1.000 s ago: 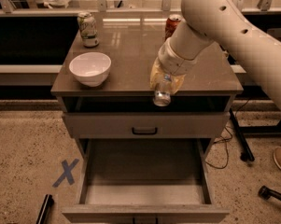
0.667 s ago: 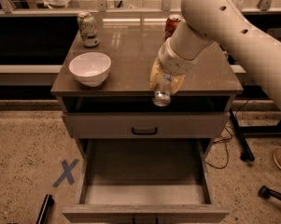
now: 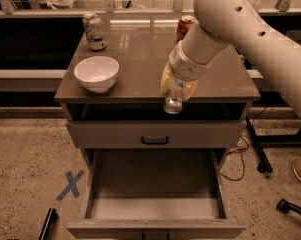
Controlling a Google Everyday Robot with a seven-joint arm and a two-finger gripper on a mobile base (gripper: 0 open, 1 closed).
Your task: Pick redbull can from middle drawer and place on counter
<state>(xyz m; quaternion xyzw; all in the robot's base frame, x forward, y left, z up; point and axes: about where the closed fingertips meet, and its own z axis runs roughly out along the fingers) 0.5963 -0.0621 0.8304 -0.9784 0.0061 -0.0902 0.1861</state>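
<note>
My gripper (image 3: 178,86) hangs from the white arm over the front edge of the counter (image 3: 135,59). It is shut on the redbull can (image 3: 173,102), whose shiny silver end points down toward the camera just in front of the counter's edge. Most of the can's body is hidden by the yellowish fingers (image 3: 166,84). Below, the middle drawer (image 3: 155,228) is pulled fully out and its grey floor is bare.
A white bowl (image 3: 96,73) sits at the counter's front left. A green-white can (image 3: 93,31) stands at the back left and an orange-red can (image 3: 184,28) at the back, behind my arm. The shallow drawer with a black handle (image 3: 155,140) is closed. A blue tape X (image 3: 70,185) marks the floor.
</note>
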